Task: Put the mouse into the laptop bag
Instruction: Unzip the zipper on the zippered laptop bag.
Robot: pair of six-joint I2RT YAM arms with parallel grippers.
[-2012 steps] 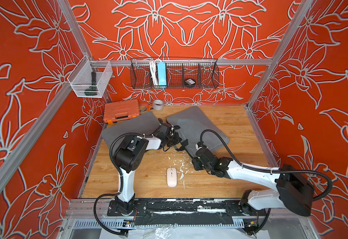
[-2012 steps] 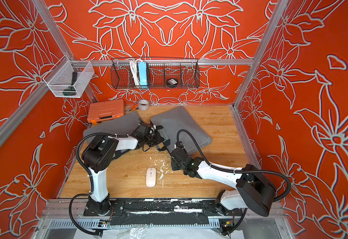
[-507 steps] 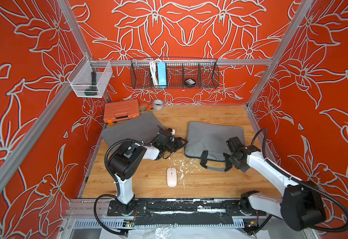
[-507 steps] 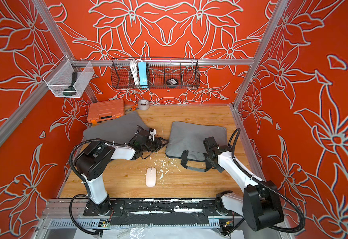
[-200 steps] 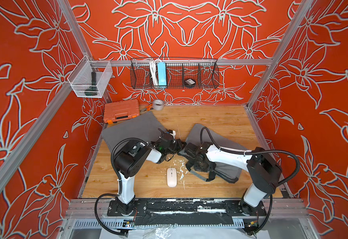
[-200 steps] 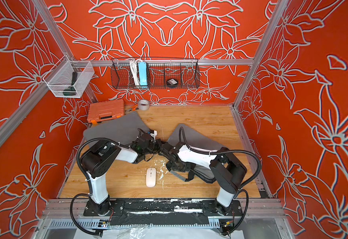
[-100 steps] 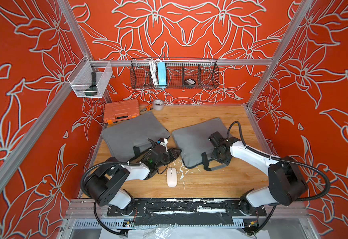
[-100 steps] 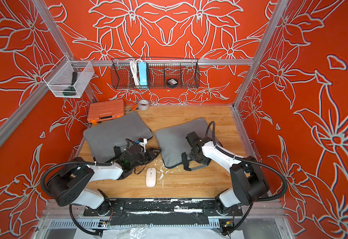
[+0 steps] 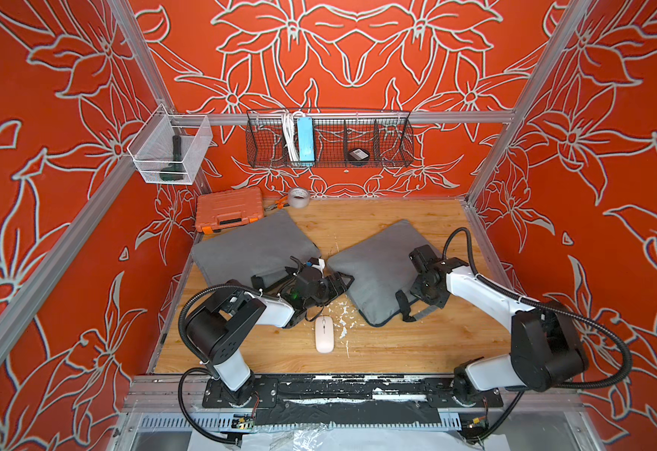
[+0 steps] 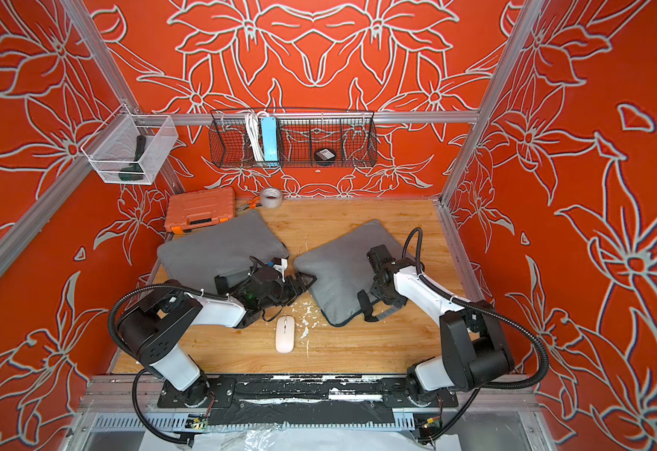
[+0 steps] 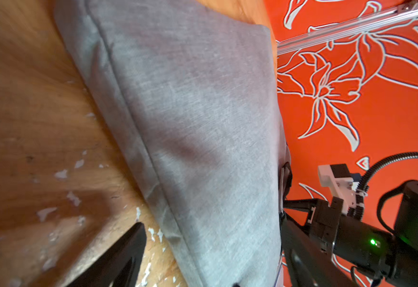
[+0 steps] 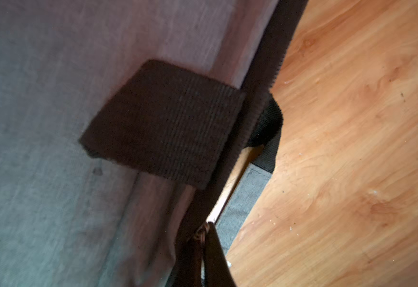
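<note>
Mouse (image 9: 324,334) alone on wooden table (image 9: 397,343), lower centre in both top views.
Left gripper (image 9: 341,288) gapes beyond it, at the left corner of the right-hand laptop bag; right gripper (image 9: 425,306), centre-right, pinches laptop bag (image 9: 377,269) zipper pull (image 12: 202,232).

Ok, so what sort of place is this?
Probably a robot test cell rather than a real workshop: left arm and right arm mounted along a wooden tabletop, aluminium-framed red floral walls, staged props like the orange tool case.

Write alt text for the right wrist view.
The shut right gripper pinches what looks like a coppery zipper pull on the grey laptop bag. A black webbing strap patch and zipper edge cross the fabric; the wooden table lies beyond.
</note>
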